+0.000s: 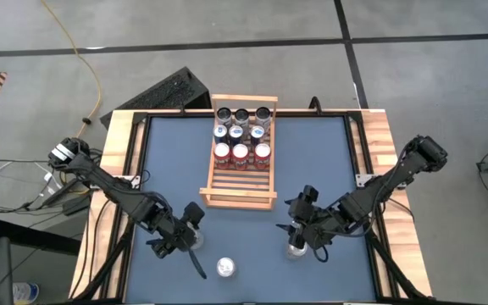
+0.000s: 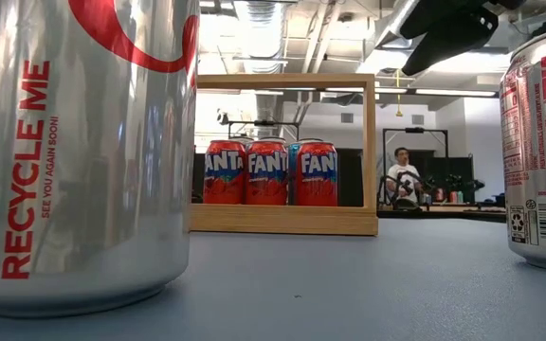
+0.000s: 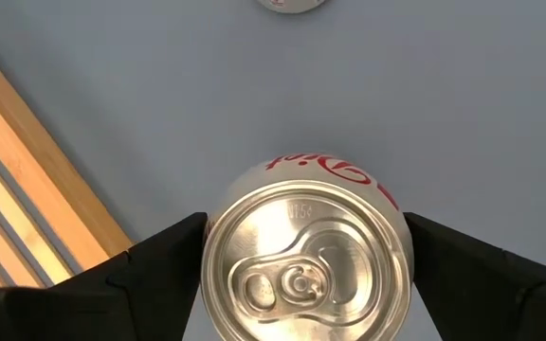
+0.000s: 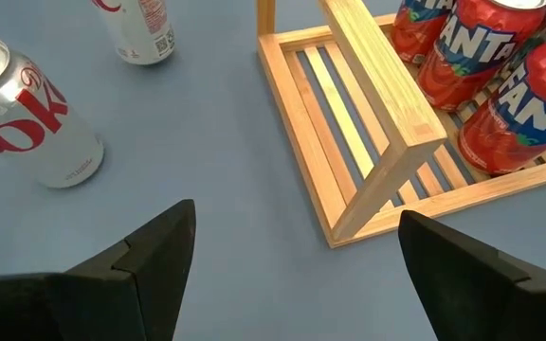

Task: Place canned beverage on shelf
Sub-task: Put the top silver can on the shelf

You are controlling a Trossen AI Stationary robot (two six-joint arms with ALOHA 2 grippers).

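Can (image 3: 306, 270) stands upright on the table (image 1: 312, 161) at seven o'clock from the shelf (image 1: 238, 201). My left gripper (image 1: 186, 230) is above it with jaws spread to either side; I cannot tell whether they touch it. My right gripper (image 4: 297, 210) hangs at five o'clock from the shelf, jaws spread.

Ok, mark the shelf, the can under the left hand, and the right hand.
shelf (image 1: 238, 200): high view, near end rail.
can (image 3: 303, 270): left wrist view, lid beside the tab.
right hand (image 4: 292, 251): right wrist view, midway between its open fingertips.
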